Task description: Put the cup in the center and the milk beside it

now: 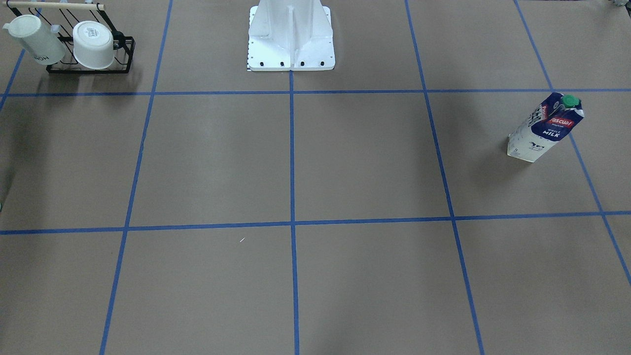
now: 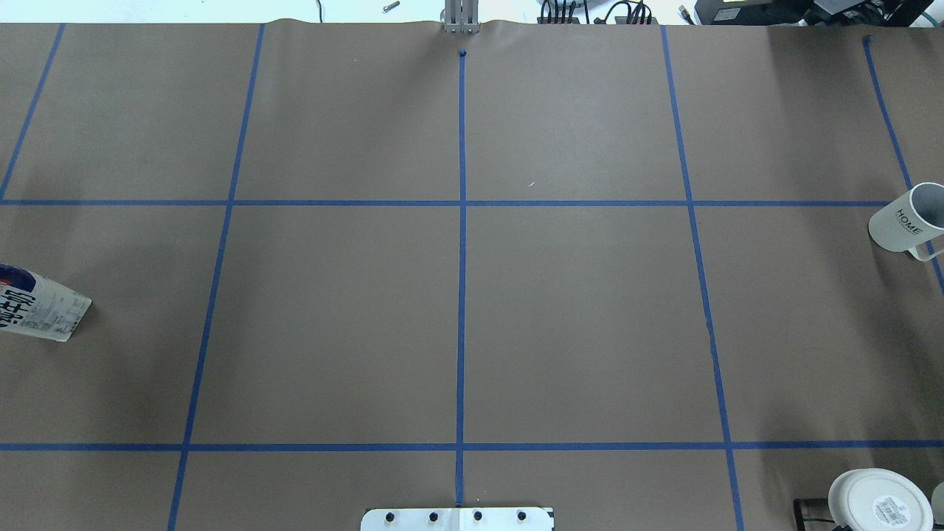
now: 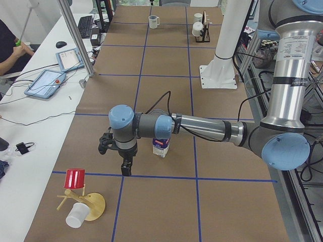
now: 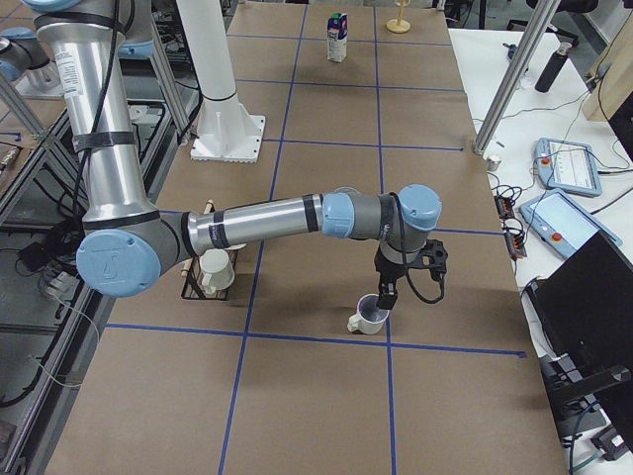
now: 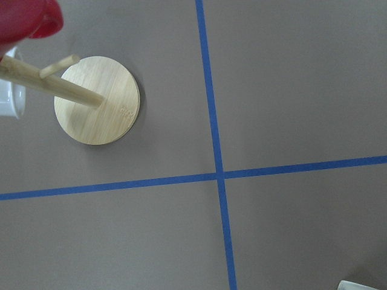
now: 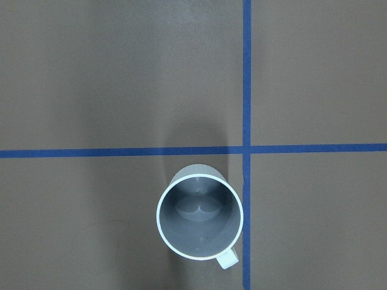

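Note:
The cup (image 6: 199,217), a small white mug with a grey inside, stands upright beside a tape crossing, straight below my right wrist camera. In the right side view my right gripper (image 4: 386,297) hangs just above the cup (image 4: 366,317); I cannot tell whether it is open. The milk (image 1: 544,128), a blue and white carton with a green cap, stands upright; it also shows in the overhead view (image 2: 37,310) and the left side view (image 3: 161,146). My left gripper (image 3: 125,169) hangs beside it, state unclear. The center crossing (image 1: 293,224) (image 2: 462,203) is bare.
A black rack (image 1: 123,54) holds a lettered mug (image 1: 34,39) and a wide white cup (image 1: 93,44). A white mug lettered HOME (image 2: 907,221) stands at the overhead view's right edge. A wooden mug tree (image 5: 97,99) with a red cup (image 3: 74,178) stands near my left gripper.

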